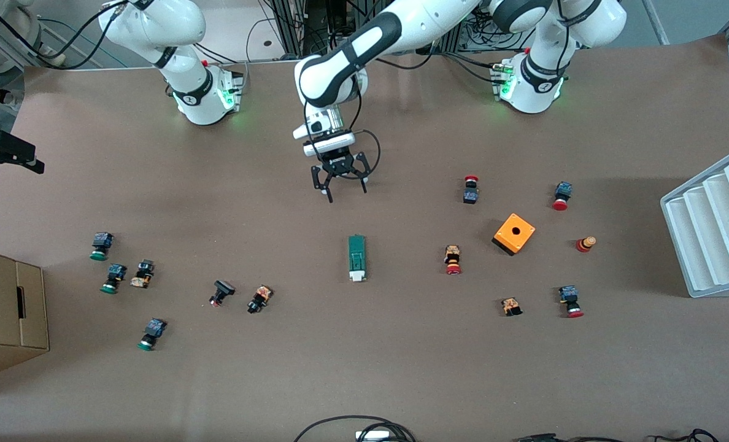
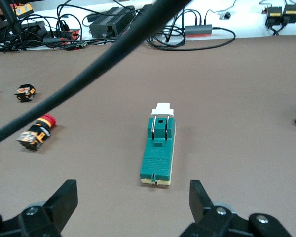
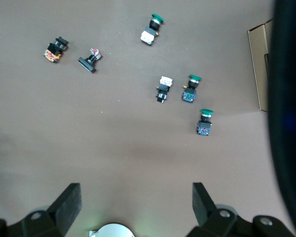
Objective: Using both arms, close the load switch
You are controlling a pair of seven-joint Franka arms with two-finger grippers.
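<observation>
The load switch point(image 1: 356, 258) is a narrow green bar lying flat at mid-table, with its white block at the end nearer the front camera. It also shows in the left wrist view point(image 2: 159, 150). My left gripper point(image 1: 346, 193) is open and empty, over bare table just off the switch's green end; in the left wrist view point(image 2: 132, 197) the switch lies ahead of its spread fingers point(image 2: 64, 197). My right gripper point(image 3: 136, 197) is open and empty, high above the table near its own base; it shows at the far left edge of the front view.
An orange box with a hole point(image 1: 514, 233) and red-capped push buttons point(image 1: 453, 260) lie toward the left arm's end. Green-capped buttons point(image 1: 114, 277) and a cardboard box point(image 1: 8, 307) lie toward the right arm's end. A white ribbed tray point(image 1: 708, 227) sits at the table edge.
</observation>
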